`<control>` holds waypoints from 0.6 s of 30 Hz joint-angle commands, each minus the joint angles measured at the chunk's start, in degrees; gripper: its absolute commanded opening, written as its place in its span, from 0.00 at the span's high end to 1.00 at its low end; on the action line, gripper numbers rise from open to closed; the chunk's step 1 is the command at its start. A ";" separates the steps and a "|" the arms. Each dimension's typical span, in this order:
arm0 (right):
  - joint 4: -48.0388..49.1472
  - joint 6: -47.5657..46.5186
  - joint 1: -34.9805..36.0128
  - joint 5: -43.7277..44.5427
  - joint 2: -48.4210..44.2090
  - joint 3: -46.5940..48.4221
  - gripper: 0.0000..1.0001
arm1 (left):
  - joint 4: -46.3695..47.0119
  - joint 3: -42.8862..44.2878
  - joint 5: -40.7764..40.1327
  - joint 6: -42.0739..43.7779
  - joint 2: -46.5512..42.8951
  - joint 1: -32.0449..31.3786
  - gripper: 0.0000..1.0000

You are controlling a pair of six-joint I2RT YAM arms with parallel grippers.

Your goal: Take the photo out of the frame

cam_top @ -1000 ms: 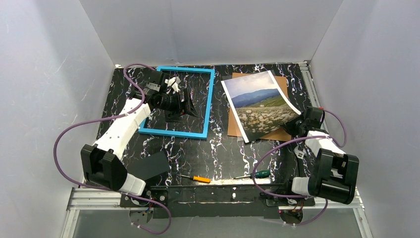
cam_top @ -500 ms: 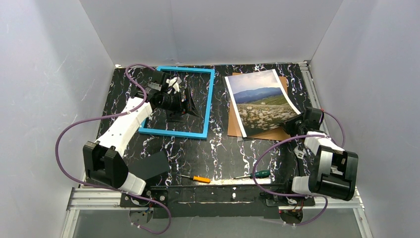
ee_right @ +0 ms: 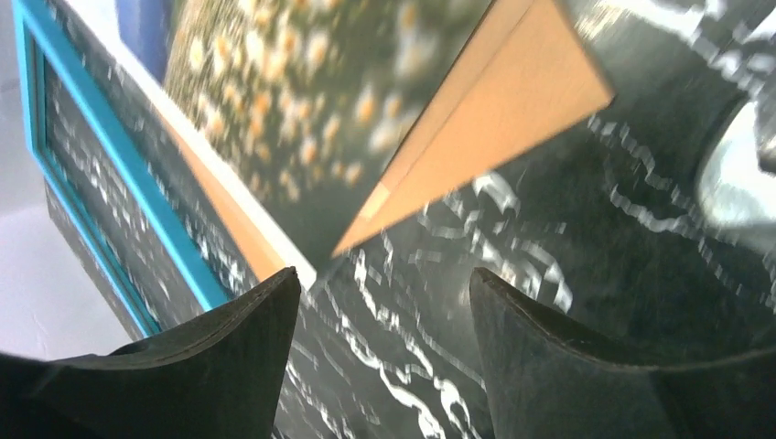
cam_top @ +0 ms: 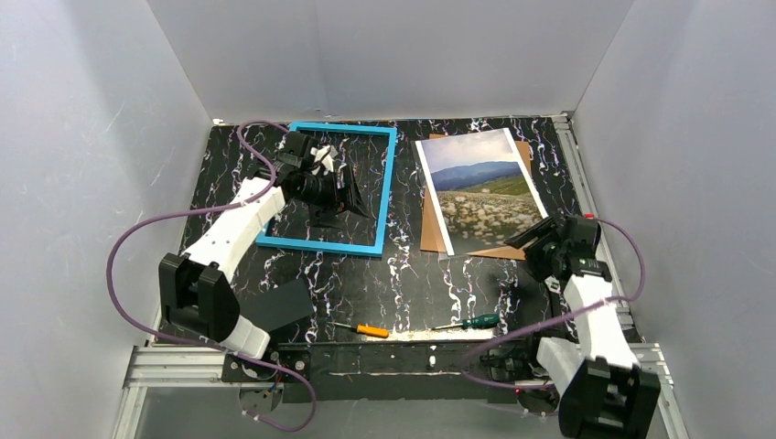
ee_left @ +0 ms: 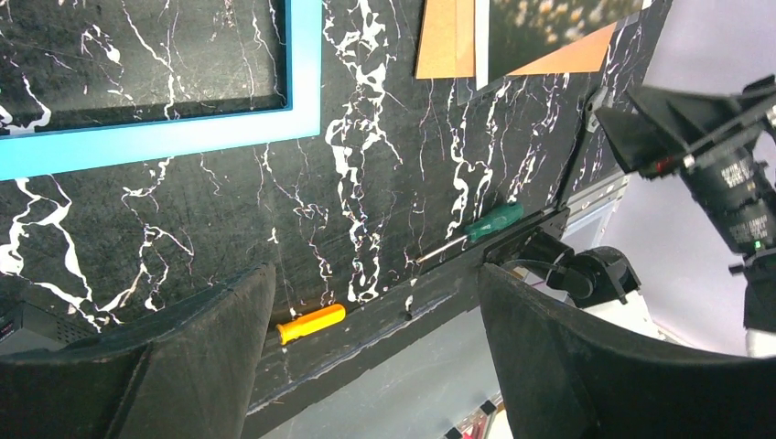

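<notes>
Photo [cam_top: 480,187] lies on the backing board [cam_top: 428,218] right of the frame [cam_top: 320,245]; your left end effector [cam_top: 352,197] gapes empty over the frame, your right end effector [cam_top: 528,240] gapes empty further right.

The frame [cam_top: 387,187] is laid flat at the far left of the black, white-veined table [cam_top: 412,283], and bare tabletop is seen through its opening. The left gripper [cam_top: 352,197] is held over that opening, inside the blue outline. To the right, the photo [cam_top: 480,187] is laid face up on a brown backing board [cam_top: 430,229], which is exposed along the print's left side and at its near right corner. The right gripper [cam_top: 529,245] is positioned just beside that corner. Near the front edge, an orange-handled screwdriver [cam_top: 371,329] and a green-handled screwdriver [cam_top: 480,321] are laid apart. A dark square sheet [cam_top: 279,306] is seen beside the left arm.
</notes>
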 commanded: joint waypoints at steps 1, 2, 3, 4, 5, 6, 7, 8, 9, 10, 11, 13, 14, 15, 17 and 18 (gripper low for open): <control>-14.51 -4.04 5.68 -1.41 -12.87 0.82 0.24 | -2.71 -1.46 1.58 0.74 1.01 -1.10 0.20; -17.14 -4.31 7.46 -0.64 -15.72 1.98 0.24 | -2.66 -1.65 1.04 1.26 1.10 -1.68 0.20; -19.33 -4.81 9.01 -0.41 -18.32 3.33 0.23 | -2.69 -1.66 0.60 1.94 0.95 -2.87 0.20; -21.83 -5.26 10.26 -0.49 -20.39 4.77 0.23 | -2.69 -1.82 -0.28 2.86 0.59 -4.03 0.20; -24.36 -6.08 10.85 -0.74 -21.95 6.44 0.22 | -2.55 -2.06 -1.49 3.92 -0.11 -5.34 0.20; -27.22 -6.95 12.09 -1.38 -23.13 8.86 0.21 | -2.27 -2.57 -3.09 5.11 -1.04 -6.81 0.20; -29.51 -8.11 12.75 -2.68 -24.66 10.66 0.19 | -1.81 -3.23 -4.63 6.27 -2.15 -8.34 0.19; -31.56 -9.09 12.88 -3.84 -25.68 12.36 0.19 | -0.96 -4.33 -5.96 7.31 -3.64 -9.80 0.19; -33.49 -10.11 12.92 -4.57 -27.60 14.19 0.18 | 0.13 -5.64 -6.65 7.81 -5.31 -10.81 0.19; -35.31 -11.33 12.94 -4.98 -29.37 15.93 0.18 | 1.51 -7.11 -6.64 7.05 -7.13 -11.32 0.19; -36.90 -12.30 12.96 -4.81 -31.29 17.91 0.17 | 3.03 -9.06 -6.27 5.59 -9.36 -11.50 0.18; -38.90 -14.16 12.88 -4.12 -34.81 21.30 0.17 | 5.98 -13.16 -6.22 2.77 -14.33 -11.52 0.18; -39.20 -14.80 12.95 -3.73 -36.33 22.72 0.16 | 7.11 -14.64 -6.43 1.84 -16.78 -11.61 0.18; -39.31 -15.53 12.94 -3.44 -37.66 24.12 0.16 | 7.45 -15.76 -6.63 1.49 -19.50 -11.69 0.18; -39.62 -16.17 12.92 -2.69 -39.60 27.20 0.16 | 6.86 -16.55 -8.50 1.56 -24.87 -11.78 0.17; -39.61 -16.36 12.89 -2.49 -40.52 28.63 0.15 | 6.32 -16.59 -9.88 2.00 -27.94 -11.87 0.17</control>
